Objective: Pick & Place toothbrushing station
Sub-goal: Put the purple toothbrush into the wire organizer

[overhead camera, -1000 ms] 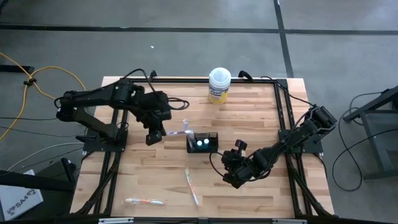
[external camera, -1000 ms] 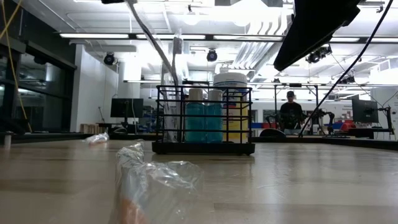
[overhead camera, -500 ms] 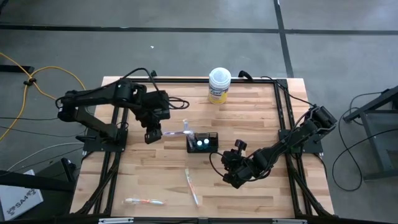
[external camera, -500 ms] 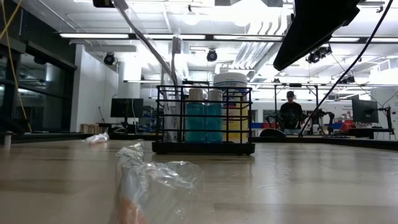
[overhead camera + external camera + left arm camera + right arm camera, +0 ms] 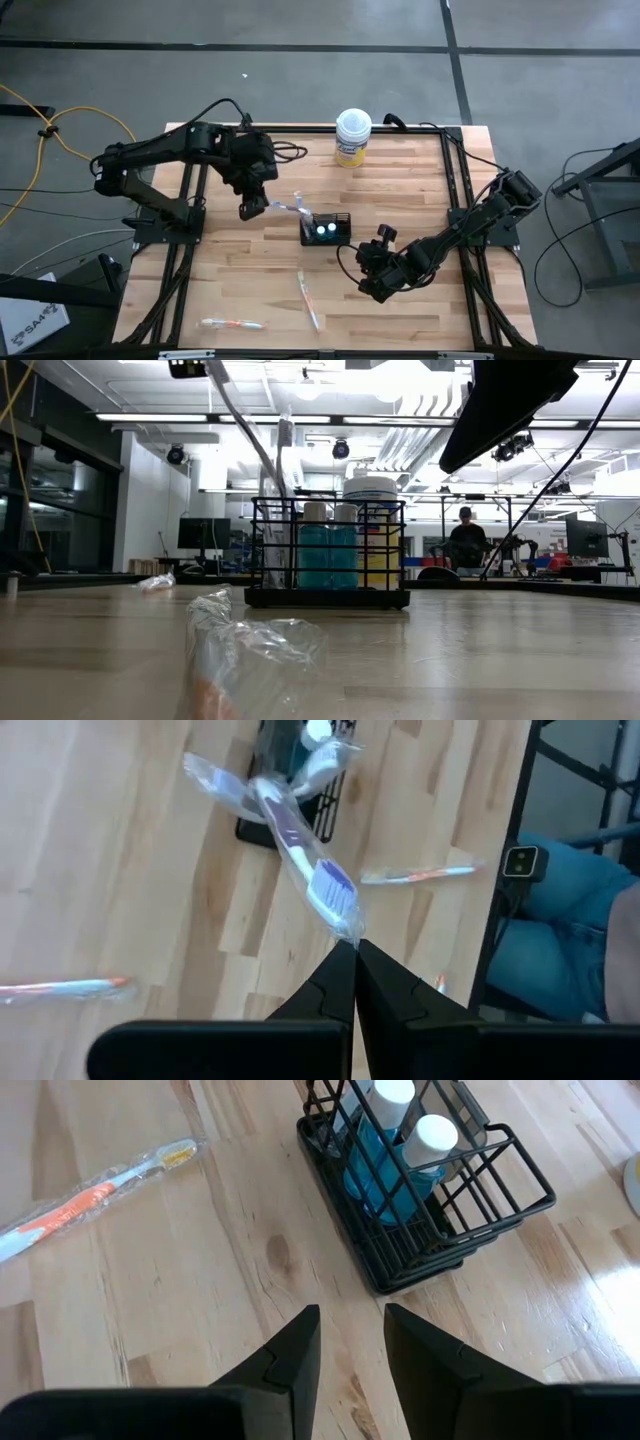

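- Seen from overhead, my left gripper [image 5: 256, 208] hangs over the wooden table [image 5: 230, 290] just left of the black wire-mesh holder [image 5: 327, 229], its fingers pressed together on the end of a wrapped toothbrush [image 5: 290, 207] that slants toward the holder. The holder sits near the table's middle with two white-capped tubes [image 5: 326, 231] inside. My right gripper [image 5: 371, 285] waits low on the right, nearer than the holder. Two more wrapped toothbrushes lie on the near side, one [image 5: 308, 300] in front of the holder, another [image 5: 232, 323] toward the near left corner. A yellow tub with a white lid [image 5: 352, 137] stands at the far edge.
- At table height, the holder [image 5: 327, 553] stands upright with the teal tubes [image 5: 329, 555] in it, crinkled plastic wrap [image 5: 250, 655] in the foreground, and a person [image 5: 466, 541] far back in the room.
- From my left wrist, my fingertips [image 5: 340, 982] pinch the wrapper just below the purple-and-white toothbrush head [image 5: 334, 886].
- From my right wrist, my fingers [image 5: 296, 1348] stand spread and empty, just short of the holder [image 5: 440, 1200]; an orange-handled toothbrush [image 5: 95, 1195] lies apart.
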`<control>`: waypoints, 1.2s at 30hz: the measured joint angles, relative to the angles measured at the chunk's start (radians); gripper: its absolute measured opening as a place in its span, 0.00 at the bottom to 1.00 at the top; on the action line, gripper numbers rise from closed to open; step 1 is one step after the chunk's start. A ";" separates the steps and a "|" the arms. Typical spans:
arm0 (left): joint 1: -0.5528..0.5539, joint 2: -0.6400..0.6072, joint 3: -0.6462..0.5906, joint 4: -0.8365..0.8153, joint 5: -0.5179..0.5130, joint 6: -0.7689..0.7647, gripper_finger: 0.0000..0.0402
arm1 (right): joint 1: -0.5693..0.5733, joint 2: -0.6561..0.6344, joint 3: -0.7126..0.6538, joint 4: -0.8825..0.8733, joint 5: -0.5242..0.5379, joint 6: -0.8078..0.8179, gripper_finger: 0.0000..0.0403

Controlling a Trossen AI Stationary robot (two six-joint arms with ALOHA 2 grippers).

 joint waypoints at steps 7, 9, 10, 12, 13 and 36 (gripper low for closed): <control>0.039 0.004 0.000 -0.055 0.066 0.028 0.00 | 0.000 0.000 0.000 0.002 0.000 0.000 0.26; 0.043 0.005 0.000 -0.085 0.069 0.028 0.00 | 0.000 0.000 0.000 0.002 0.000 0.000 0.26; 0.044 0.005 0.000 -0.103 0.069 0.028 0.00 | 0.000 0.000 0.000 0.002 0.000 0.000 0.26; 0.042 0.004 0.000 -0.129 0.069 0.015 0.00 | 0.000 0.000 0.000 0.002 0.000 0.000 0.26; 0.039 0.004 0.000 -0.135 0.069 0.005 0.00 | 0.000 0.000 0.000 0.002 0.000 0.000 0.26; -0.012 -0.044 0.003 -0.147 0.069 -0.022 0.00 | 0.000 0.000 0.000 0.003 0.000 0.000 0.26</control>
